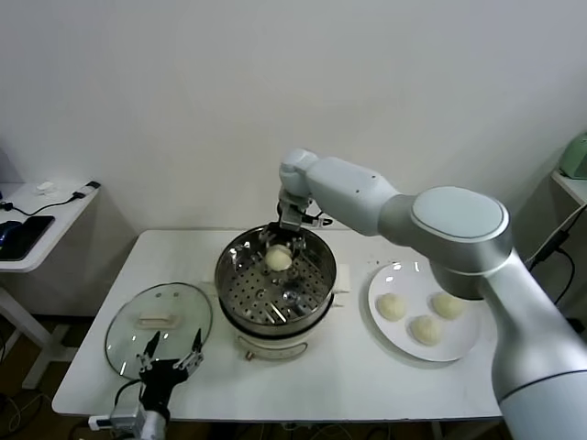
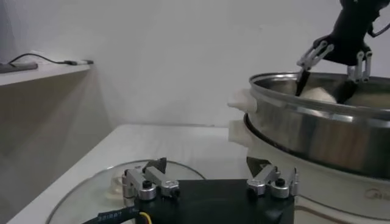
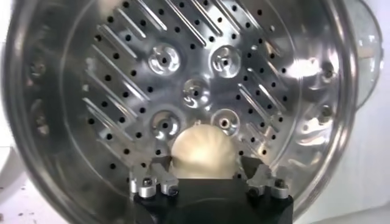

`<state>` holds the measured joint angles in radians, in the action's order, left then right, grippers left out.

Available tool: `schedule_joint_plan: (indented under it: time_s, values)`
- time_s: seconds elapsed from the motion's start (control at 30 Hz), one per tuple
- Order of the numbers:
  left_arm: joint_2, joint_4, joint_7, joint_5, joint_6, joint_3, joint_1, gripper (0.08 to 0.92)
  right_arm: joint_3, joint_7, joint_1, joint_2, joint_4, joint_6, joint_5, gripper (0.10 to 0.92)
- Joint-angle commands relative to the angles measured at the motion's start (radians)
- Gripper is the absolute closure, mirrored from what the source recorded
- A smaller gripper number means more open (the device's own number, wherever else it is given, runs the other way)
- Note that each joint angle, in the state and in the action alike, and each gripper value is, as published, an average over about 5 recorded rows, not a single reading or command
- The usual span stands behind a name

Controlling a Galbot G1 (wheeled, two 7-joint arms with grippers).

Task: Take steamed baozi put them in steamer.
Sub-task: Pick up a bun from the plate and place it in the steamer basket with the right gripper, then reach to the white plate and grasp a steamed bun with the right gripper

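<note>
The right gripper (image 1: 280, 240) is hanging spread over the steamer (image 1: 240, 252), one bun (image 1: 278, 259) lying between its fingers on the tray, unpinched.

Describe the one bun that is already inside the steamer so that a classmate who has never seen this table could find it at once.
Start at the steamer, the shiny steel pot mid-table between the glass lid and the white plate. On its perforated tray, near the far rim, sits one baozi between the open fingers of the right end effector. It is the only bun on metal; the other three lie on the plate.
</note>
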<state>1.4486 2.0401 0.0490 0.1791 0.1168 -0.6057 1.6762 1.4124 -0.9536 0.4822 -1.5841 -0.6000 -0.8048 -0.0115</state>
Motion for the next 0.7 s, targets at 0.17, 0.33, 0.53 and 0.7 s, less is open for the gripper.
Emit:
schedule_joint_plan:
  time_s: [0.17, 0.33, 0.53, 0.7]
  values:
    - [0.006, 0.023, -0.002, -0.003, -0.017, 0.0, 0.021, 0.177, 0.134, -0.193, 0.233, 0.126, -0.172, 0.05, 0.39, 0.203]
    - [0.014, 0.039, -0.002, -0.004, -0.02, 0.002, 0.029, 0.177, 0.301, -0.248, 0.415, 0.3, -0.344, 0.245, 0.676, 0.203]
    - [0.016, 0.046, 0.0, -0.004, -0.021, 0.003, 0.031, 0.177, 0.466, -0.149, 0.559, 0.588, -0.539, 0.59, 0.69, 0.203]
    - [0.013, 0.048, 0.001, -0.004, -0.025, -0.001, 0.033, 0.177, 0.564, -0.045, 0.569, 0.765, -0.716, 0.82, 0.673, 0.203]
